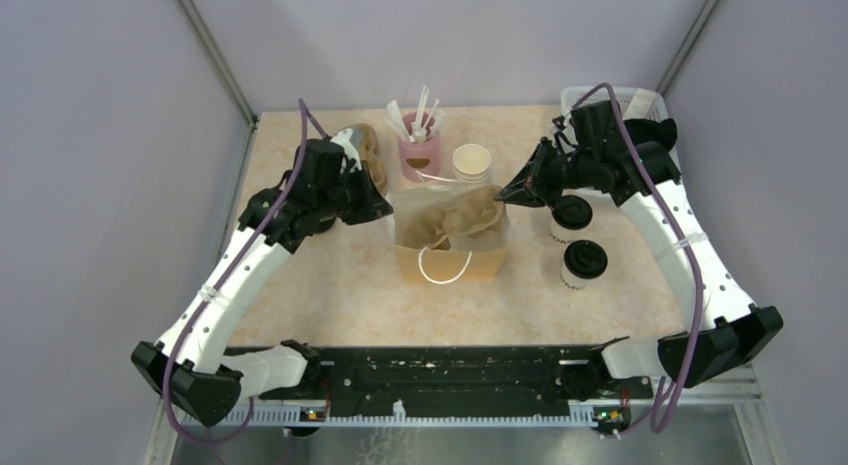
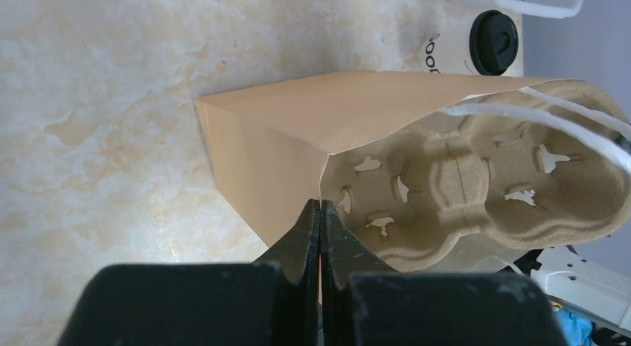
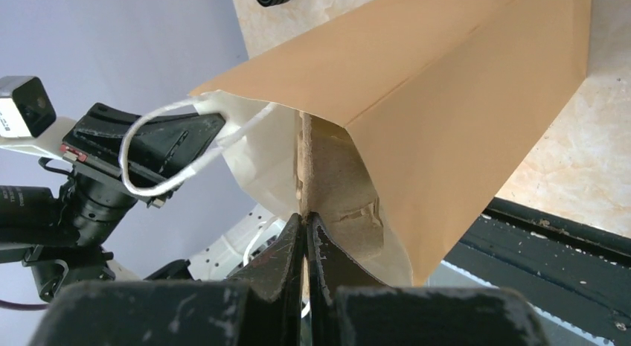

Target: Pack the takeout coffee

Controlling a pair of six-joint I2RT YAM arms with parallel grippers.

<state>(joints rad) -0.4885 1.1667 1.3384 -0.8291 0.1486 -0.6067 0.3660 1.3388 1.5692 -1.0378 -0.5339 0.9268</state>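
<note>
**As Two Claws Pinch a Bag's Rim and a Cup Carrier, the Coffees Stand Outside**

While both arms reach in from opposite sides, we find the left claw point(image 1: 388, 213) and the right claw point(image 1: 503, 195) at the mouth of a brown paper bag point(image 1: 450, 257). The bag stands upright in the middle of the marbled tabletop point(image 1: 330, 285). Seen from the left wrist, that claw's black fingers point(image 2: 301, 238) are pressed flat together. Their tips meet the bag's cut edge, which appears to be nipped between them. From the right wrist we see much the same on the opposite side: the jaws are closed tight, with a thin edge of a pulp cup carrier running down between them.

The moulded pulp cup carrier point(image 2: 461, 190) is inside the bag, and a white cord handle point(image 1: 445, 270) hangs over the bag's near face.

Both coffees are outside the bag, on the tabletop to its right. The farther lidded cup point(image 1: 571, 217) stands just beside the bag, below the right claw. The nearer lidded cup point(image 1: 583, 263) stands close in front of it. Each is upright, with its black lid on.

Behind the bag we can make out a pink holder of white stirrers point(image 1: 418, 150) and, beside it, a stack of lidless white cups point(image 1: 471, 163). A white basket point(image 1: 640, 100) sits in the back right corner.
</note>
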